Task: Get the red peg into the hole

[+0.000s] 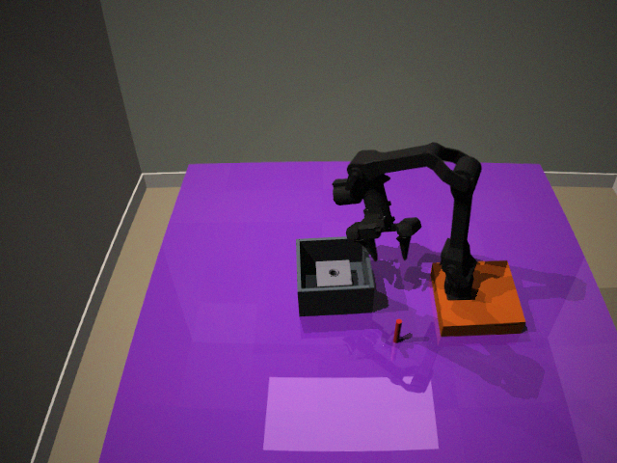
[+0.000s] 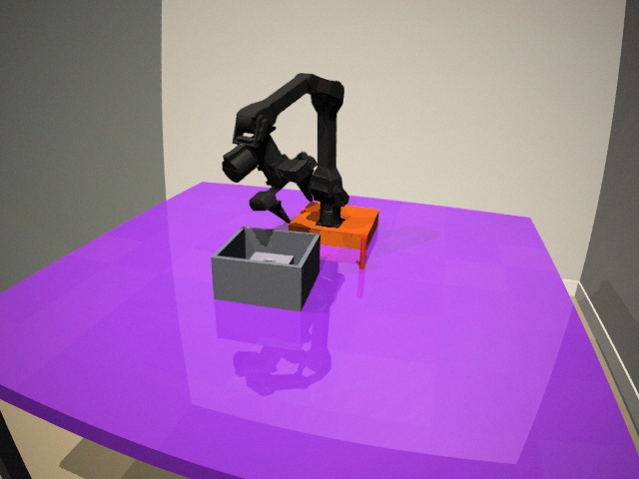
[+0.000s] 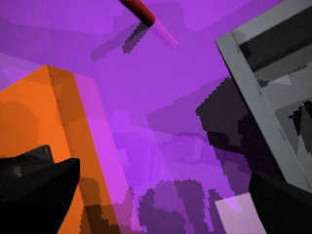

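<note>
The red peg [image 1: 397,331] [image 2: 362,253] [image 3: 139,12] stands upright on the table, between the box and the arm's base and nearer to the top view. The open grey box [image 1: 335,302] [image 2: 256,281] [image 3: 256,103] stands to the left of the base in the top view. The pale plate [image 1: 325,280] [image 2: 281,257] lies at the bottom of the box, and its dark round hole is empty. My gripper [image 1: 389,258] [image 2: 301,212] [image 3: 167,174] is wide open and empty. It hangs above the table between the box and the base, away from the peg.
The arm's orange base block [image 1: 488,313] [image 2: 335,239] [image 3: 29,107] stands to the right of the box in the top view. The purple table [image 1: 224,279] [image 2: 129,288] carries everything. The box's near walls rise above the plate.
</note>
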Motion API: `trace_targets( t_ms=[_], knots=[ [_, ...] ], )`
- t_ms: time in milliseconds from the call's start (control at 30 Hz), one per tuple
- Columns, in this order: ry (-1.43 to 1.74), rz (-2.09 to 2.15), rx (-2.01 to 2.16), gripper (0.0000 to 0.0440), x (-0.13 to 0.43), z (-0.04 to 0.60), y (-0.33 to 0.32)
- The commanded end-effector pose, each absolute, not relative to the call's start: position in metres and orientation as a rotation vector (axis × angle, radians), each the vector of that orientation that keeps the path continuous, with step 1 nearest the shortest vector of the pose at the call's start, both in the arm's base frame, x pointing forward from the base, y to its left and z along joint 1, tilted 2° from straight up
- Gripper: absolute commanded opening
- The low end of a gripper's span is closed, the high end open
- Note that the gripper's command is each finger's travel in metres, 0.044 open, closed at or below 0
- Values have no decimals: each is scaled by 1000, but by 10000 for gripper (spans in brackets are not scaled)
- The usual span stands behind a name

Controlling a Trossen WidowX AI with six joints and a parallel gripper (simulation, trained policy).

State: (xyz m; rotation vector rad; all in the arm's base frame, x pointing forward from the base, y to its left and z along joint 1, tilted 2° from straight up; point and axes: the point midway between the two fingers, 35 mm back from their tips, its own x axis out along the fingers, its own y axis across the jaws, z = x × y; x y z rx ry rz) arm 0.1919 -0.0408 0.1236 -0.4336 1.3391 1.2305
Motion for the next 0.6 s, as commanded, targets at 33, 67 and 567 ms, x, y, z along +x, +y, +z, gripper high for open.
trace_targets(
  t_ms=[33,67,567],
  knots=[
    [1365,1174,-413,428,194,127,-39],
    [1386,1144,-396,436,194,128,-37],
    [1710,672,-223,440,193,137,-2]
  ],
)
